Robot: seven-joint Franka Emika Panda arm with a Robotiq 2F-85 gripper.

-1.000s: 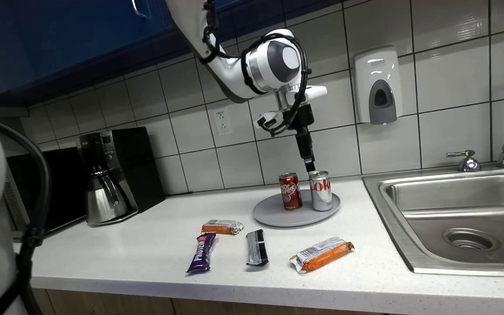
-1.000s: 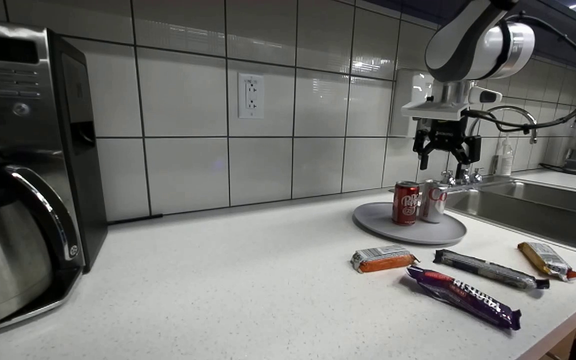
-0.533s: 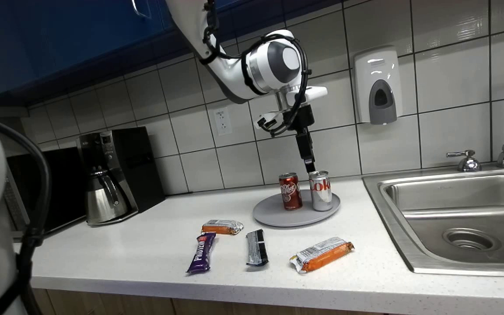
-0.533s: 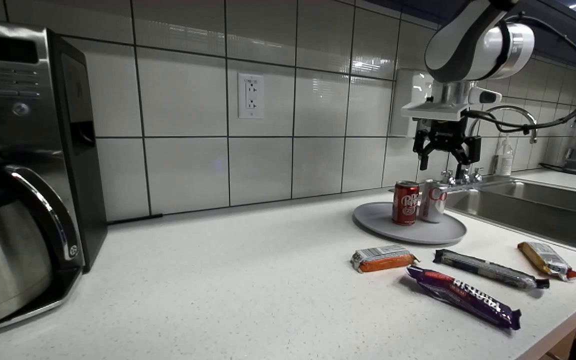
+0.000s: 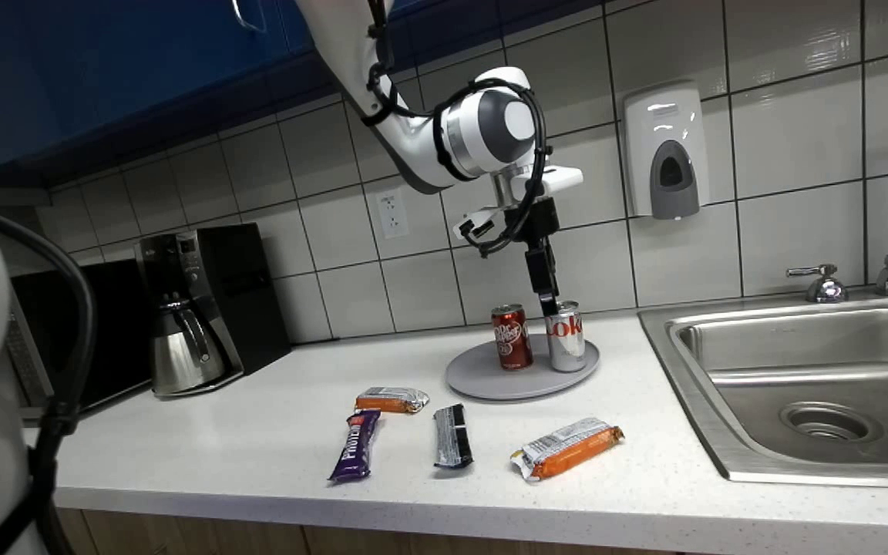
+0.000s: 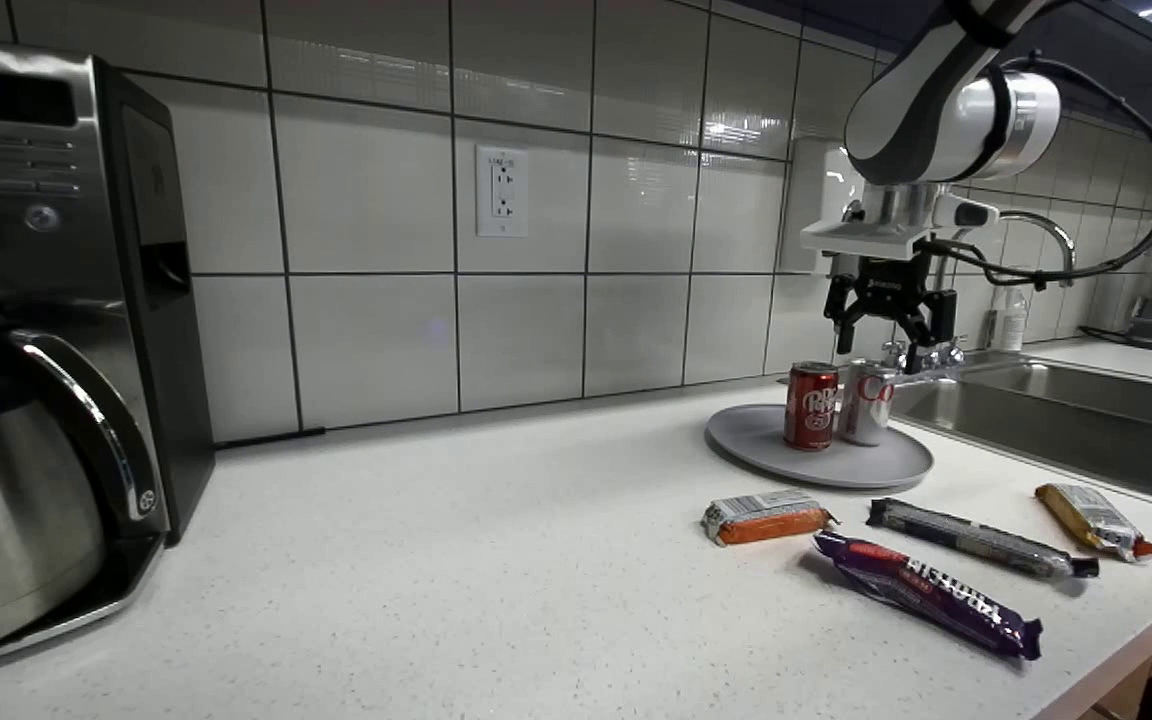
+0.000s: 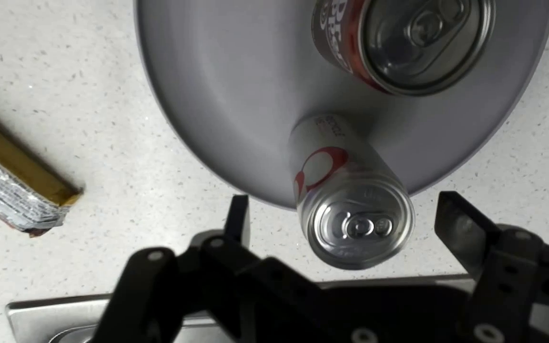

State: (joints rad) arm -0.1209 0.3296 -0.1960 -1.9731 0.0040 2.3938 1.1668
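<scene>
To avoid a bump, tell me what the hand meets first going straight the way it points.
Most likely the silver Coke can. The hand is open, and in the wrist view the can's top shows between its jaws, which might straddle it; depth is unclear.

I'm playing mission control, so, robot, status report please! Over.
Fingers open, holding nothing. Silver Coke can, upright on gray plate, shows between them in wrist view. Dr Pepper can close by, outside that gap.
</scene>
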